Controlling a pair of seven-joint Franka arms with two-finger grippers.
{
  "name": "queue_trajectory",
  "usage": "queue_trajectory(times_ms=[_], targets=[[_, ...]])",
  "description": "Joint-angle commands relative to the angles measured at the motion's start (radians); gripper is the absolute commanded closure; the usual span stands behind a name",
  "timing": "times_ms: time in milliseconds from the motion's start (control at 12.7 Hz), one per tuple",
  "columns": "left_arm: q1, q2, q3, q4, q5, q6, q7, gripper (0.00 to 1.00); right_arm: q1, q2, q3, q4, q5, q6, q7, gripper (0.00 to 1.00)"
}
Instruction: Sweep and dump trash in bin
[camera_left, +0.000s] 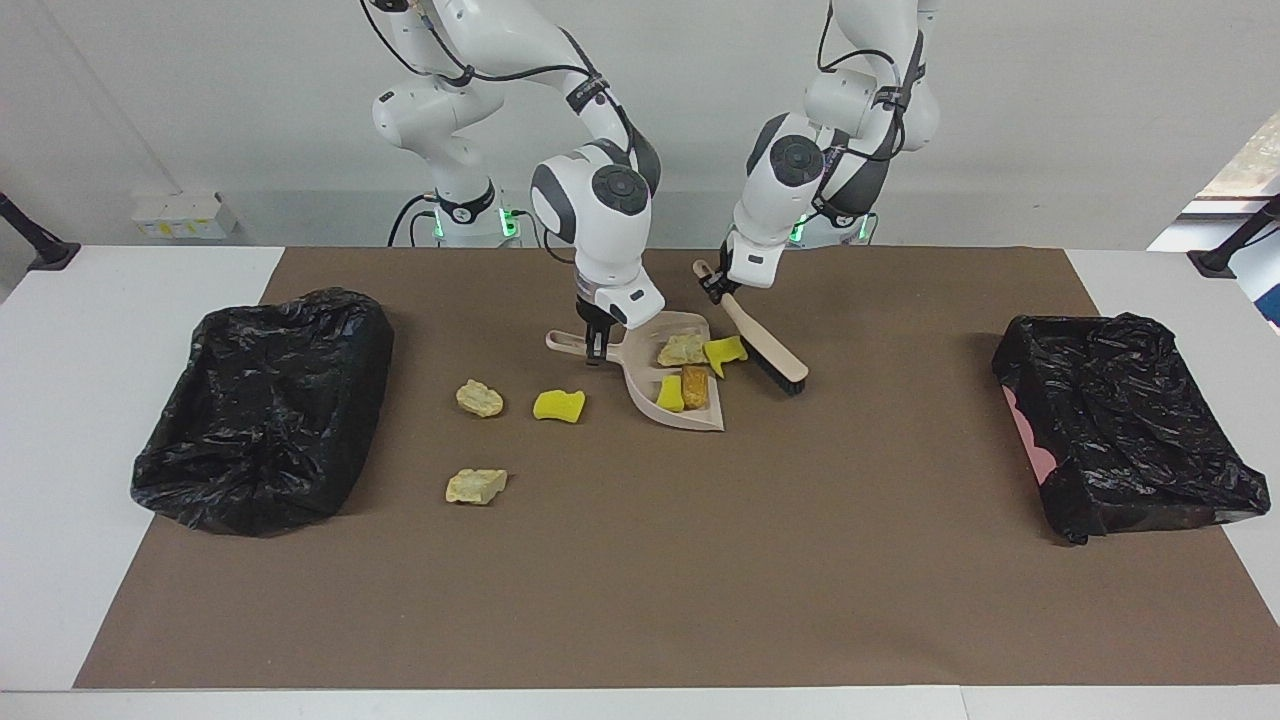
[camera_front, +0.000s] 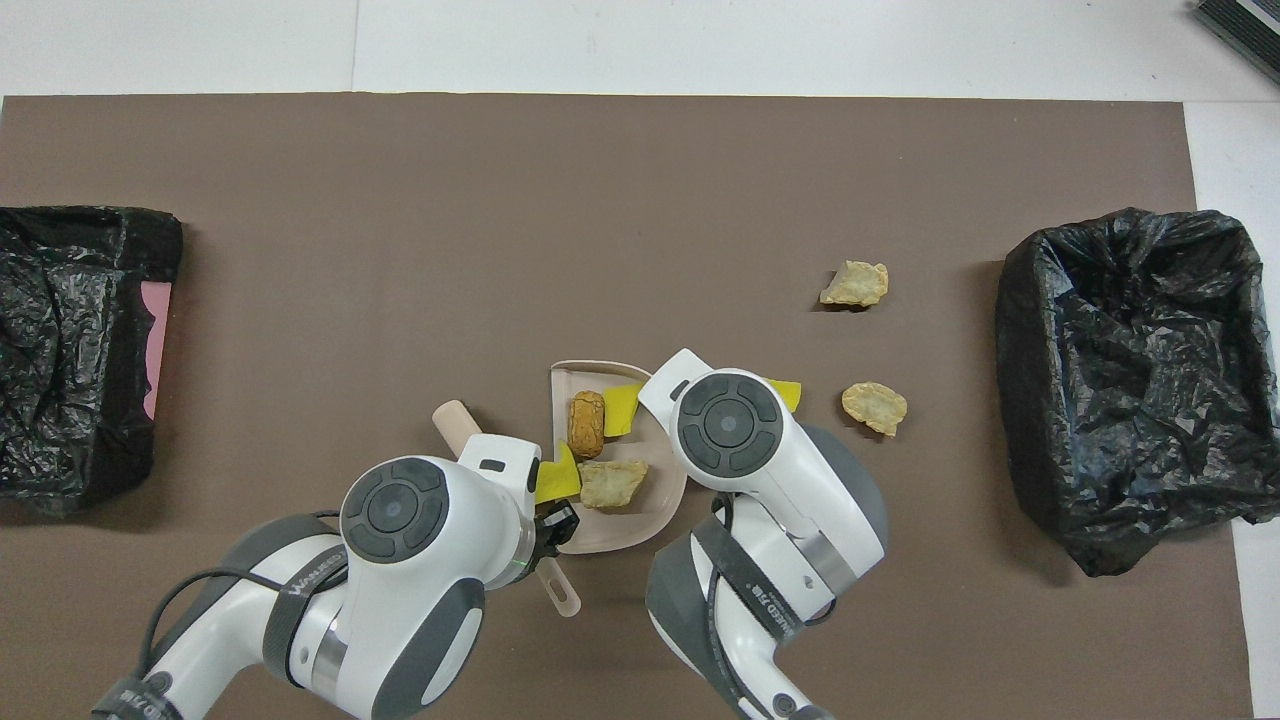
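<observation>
My right gripper (camera_left: 597, 345) is shut on the handle of the beige dustpan (camera_left: 700, 420), which lies flat on the mat. In the pan lie a beige chunk (camera_left: 683, 350), an orange-brown lump (camera_left: 694, 386) and a yellow piece (camera_left: 669, 393). Another yellow piece (camera_left: 724, 352) sits at the pan's rim against the brush (camera_left: 770, 352). My left gripper (camera_left: 717, 285) is shut on the brush's handle, bristles down on the mat beside the pan. More trash lies loose toward the right arm's end: a yellow sponge (camera_left: 559, 405) and two beige chunks (camera_left: 480, 398) (camera_left: 476, 486).
A black-bagged bin (camera_left: 265, 405) stands at the right arm's end of the brown mat (camera_left: 640, 580). A second black-bagged bin (camera_left: 1125, 435) stands at the left arm's end. In the overhead view both arms' wrists cover part of the dustpan (camera_front: 600, 540).
</observation>
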Motion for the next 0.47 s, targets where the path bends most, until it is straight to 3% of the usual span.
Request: queue_trajectory(times_ms=[0, 395], targets=[[-0.017, 0.016, 0.001, 0.023, -0.028, 0.012, 0.124, 1.0, -0.001, 0.005, 0.003, -0.011, -0.017, 0.033, 0.042, 1.0], [-0.054, 0.025, -0.01, 0.067, -0.031, -0.004, 0.267, 1.0, -0.03, 0.007, 0.003, -0.015, -0.014, 0.033, 0.044, 1.0]])
